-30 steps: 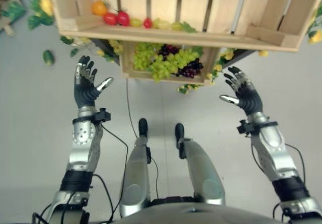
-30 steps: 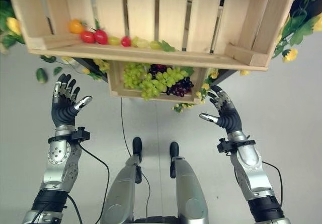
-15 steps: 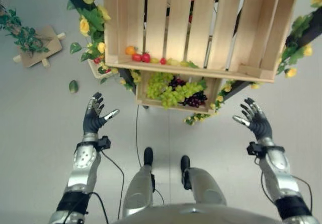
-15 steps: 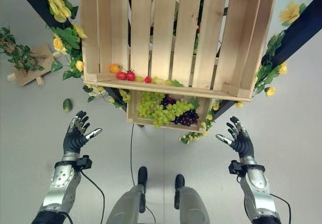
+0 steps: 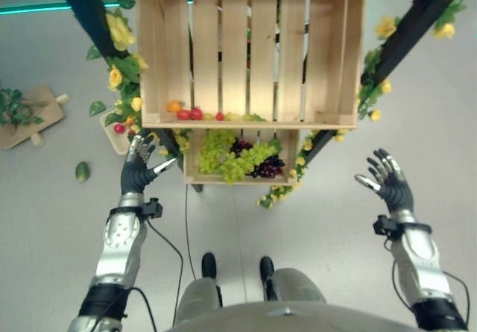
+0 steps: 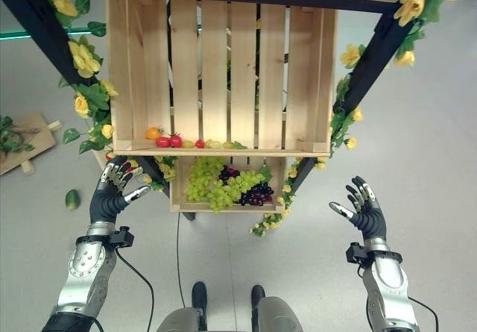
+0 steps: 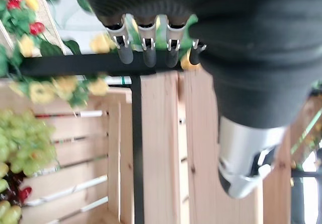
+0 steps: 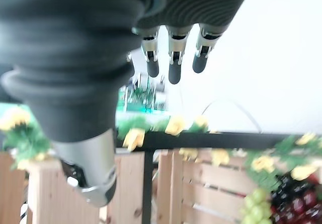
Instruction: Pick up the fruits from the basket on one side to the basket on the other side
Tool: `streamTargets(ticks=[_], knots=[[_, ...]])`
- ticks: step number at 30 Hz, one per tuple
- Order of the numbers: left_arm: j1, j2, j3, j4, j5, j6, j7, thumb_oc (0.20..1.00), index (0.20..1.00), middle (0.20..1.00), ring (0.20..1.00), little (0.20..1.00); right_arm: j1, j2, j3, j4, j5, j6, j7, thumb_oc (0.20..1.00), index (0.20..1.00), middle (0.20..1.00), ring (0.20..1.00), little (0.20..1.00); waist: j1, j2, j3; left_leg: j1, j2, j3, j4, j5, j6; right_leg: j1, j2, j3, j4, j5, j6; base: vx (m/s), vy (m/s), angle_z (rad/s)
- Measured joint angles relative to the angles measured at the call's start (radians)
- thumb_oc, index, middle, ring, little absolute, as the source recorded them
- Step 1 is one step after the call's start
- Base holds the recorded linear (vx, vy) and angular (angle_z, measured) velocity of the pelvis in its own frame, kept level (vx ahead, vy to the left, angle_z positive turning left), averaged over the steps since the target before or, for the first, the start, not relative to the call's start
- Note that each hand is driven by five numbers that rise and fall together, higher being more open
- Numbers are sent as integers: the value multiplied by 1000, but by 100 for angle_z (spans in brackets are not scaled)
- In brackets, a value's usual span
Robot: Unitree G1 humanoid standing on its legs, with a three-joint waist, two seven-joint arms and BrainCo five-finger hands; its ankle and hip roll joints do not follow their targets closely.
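1. We hold our left hand (image 5: pixel 140 169) up with fingers spread and straight, released and carrying nothing; it sits just beside the lower left corner of the upper crate (image 5: pixel 246 48).
2. Our right hand (image 5: pixel 387 183) is raised too, fingers fanned out and empty, well apart from the crates and off to their right over bare floor (image 5: pixel 45 220).
3. The fruits lie ahead of and between our hands. A row of small fruit (image 5: pixel 195 113) rests along the front edge of the upper crate, up and to the right of the left hand: an orange one, red ones, then pale green ones.
4. Below that, the lower crate (image 5: pixel 238 177) holds green grapes (image 5: pixel 223 157) and dark grapes (image 5: pixel 264 169), heaped together and nearer the left hand than the right.
5. A black frame (image 5: pixel 82 11) wound with yellow flowers (image 5: pixel 119 33) and leaves stands to either side of the crates; its left post runs down just behind the left hand.
6. A single green fruit (image 5: pixel 82 171) lies on the floor to the left of the left hand, apart from it.
7. Farther left on the floor sits a wooden board (image 5: pixel 30 116) with leaves on it.
8. In the left wrist view the straight fingers (image 7: pixel 146 48) point at the black bar and crate slats.
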Motion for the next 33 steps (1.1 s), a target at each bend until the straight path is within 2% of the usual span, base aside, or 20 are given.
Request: streamTargets(ticks=[5, 7, 9, 11, 12, 13, 14, 15, 16, 19, 20, 21, 22, 23, 24, 26, 27, 29, 30, 33], knots=[[-5, 5, 48, -1, 0, 3, 40, 1000, 1000, 1000, 1000, 1000, 3, 1, -19, -18, 0, -1, -17, 1000, 1000, 1000, 1000, 1000, -38, -2, 8, 2, -19, 70, 38, -39, 28, -27, -16, 68, 8, 14, 38, -154, 193, -53], [3, -3, 59, -5, 0, -10, 69, 1000, 1000, 1000, 1000, 1000, 7, 3, -35, -19, -3, -1, -21, 1000, 1000, 1000, 1000, 1000, -37, -3, 19, -4, -30, 128, 48, -45, 45, -42, -14, 125, -19, 61, 65, -204, 126, -77], [6, -3, 83, -11, 0, -26, 79, 1000, 1000, 1000, 1000, 1000, -11, 6, -39, -20, -3, -2, -38, 1000, 1000, 1000, 1000, 1000, -31, -15, 37, -13, -21, 174, 48, -56, 70, -60, -40, 122, -60, 102, 109, -224, 127, -85], [-1, 3, 105, -32, -2, -31, 99, 1000, 1000, 1000, 1000, 1000, -36, 6, -39, -19, -10, -4, -56, 1000, 1000, 1000, 1000, 1000, -8, -8, 78, -18, 6, 262, 57, -51, 93, -83, -122, -96, -98, 91, 104, -186, 123, -113], [-14, 12, 117, -40, -2, -25, 107, 1000, 1000, 1000, 1000, 1000, -52, 6, -37, -26, -13, -4, -68, 1000, 1000, 1000, 1000, 1000, 24, 5, 105, -23, 36, 319, 67, -52, 105, -123, -187, -264, 8, 77, 94, -220, 199, -107], [-20, 14, 119, -40, -2, -22, 113, 1000, 1000, 1000, 1000, 1000, -53, 5, -36, -34, -14, -3, -72, 1000, 1000, 1000, 1000, 1000, 28, 10, 112, -27, 43, 328, 72, -56, 99, -140, -210, -282, 66, 71, 98, -192, 273, -79], [-35, 16, 118, -42, -2, -10, 122, 1000, 1000, 1000, 1000, 1000, -45, 5, -36, -58, -21, -3, -78, 1000, 1000, 1000, 1000, 1000, 20, 8, 118, -32, 32, 359, 85, -42, 121, -146, -244, -290, 187, 68, 105, -144, 230, -40], [-34, 36, 126, -42, -3, 1, 132, 1000, 1000, 1000, 1000, 1000, -47, 14, -29, -72, -25, -2, -78, 1000, 1000, 1000, 1000, 1000, 38, 2, 121, -29, 61, 411, 100, -57, 109, -169, -259, -305, 367, 53, 117, -29, 93, -40], [-28, 43, 127, -42, -2, 4, 131, 1000, 1000, 1000, 1000, 1000, -43, 14, -28, -77, -32, -1, -77, 1000, 1000, 1000, 1000, 1000, 45, -5, 118, -26, 68, 415, 103, -58, 108, -164, -249, -309, 399, 72, 106, -57, 22, -49], [5, 36, 174, -45, -3, 11, 137, 1000, 1000, 1000, 1000, 1000, -76, -1, -23, -83, -43, -1, -78, 1000, 1000, 1000, 1000, 1000, 65, -6, 116, -21, 65, 446, 107, -67, 89, -117, -209, -340, 269, 56, 92, -72, -185, -102], [14, 4, 232, -45, -3, 17, 142, 1000, 1000, 1000, 1000, 1000, -104, -10, -20, -86, -43, -2, -79, 1000, 1000, 1000, 1000, 1000, 112, -5, 94, -30, 94, 522, 82, -37, 78, -86, -181, -382, 152, -16, 30, -34, -113, -104], [16, -5, 246, -45, -3, 17, 144, 1000, 1000, 1000, 1000, 1000, -99, -9, -20, -86, -43, -2, -79, 1000, 1000, 1000, 1000, 1000, 111, -6, 81, -38, 106, 549, 85, -32, 74, -75, -167, -385, 154, -43, 25, -3, -174, -106], [15, -7, 259, -39, -4, 20, 150, 548, 548, 548, 548, 548, -80, -15, -20, -79, -43, -1, -79, 1000, 1000, 1000, 1000, 1000, 106, -10, 77, -48, 110, 542, 98, -26, 57, -31, -135, -371, 83, -40, 13, 32, -131, -30], [22, -12, 278, -35, -7, 32, 153, 617, 617, 617, 617, 617, -73, -17, -19, -67, -43, 1, -79, 1000, 1000, 1000, 1000, 1000, 105, 0, 72, -49, 111, 506, 84, -31, 18, -14, -111, -357, 35, -28, 5, 34, -130, -24], [23, -17, 282, -30, -14, 36, 158, 667, 667, 667, 667, 667, -63, -18, -19, -67, -43, 0, -79, 1000, 1000, 1000, 1000, 1000, 103, 7, 65, -48, 109, 491, 75, -28, 14, -2, -104, -359, 10, -15, 5, 9, -96, -32], [47, -21, 284, -26, -15, 38, 165, 482, 482, 482, 482, 482, -26, -32, -21, -67, -42, 1, -77, 1000, 1000, 1000, 1000, 1000, 103, 19, 40, -44, 102, 469, 57, -10, 15, 18, -91, -360, -38, 15, -2, 16, -57, -8], [50, -21, 283, -26, -15, 38, 165, 238, 238, 238, 238, 238, -20, -35, -22, -67, -42, 1, -77, 1000, 1000, 1000, 1000, 1000, 102, 20, 39, -38, 97, 464, 52, -7, 21, 25, -91, -360, -45, 19, 1, 11, -36, 11], [54, -21, 282, -26, -15, 37, 165, 238, 238, 238, 238, 238, -20, -32, -20, -68, -42, 1, -75, 1000, 1000, 1000, 1000, 1000, 105, 16, 26, -28, 86, 459, 36, 8, 49, 41, -89, -361, -63, 25, 9, 35, -44, 12], [56, -21, 283, -27, -15, 36, 165, 200, 200, 200, 200, 200, -18, -32, -20, -68, -42, 1, -72, 1000, 1000, 1000, 1000, 1000, 104, 14, 23, -26, 84, 458, 33, 7, 52, 44, -90, -361, -64, 25, 9, 49, -47, 13], [73, -25, 268, -30, -13, 36, 165, 222, 222, 222, 222, 222, -29, -26, -21, -71, -42, 1, -60, 1000, 1000, 1000, 1000, 1000, 104, 12, 16, 1, 70, 453, 23, 8, 60, 79, -95, -360, -82, 29, 14, 17, -14, 8]])
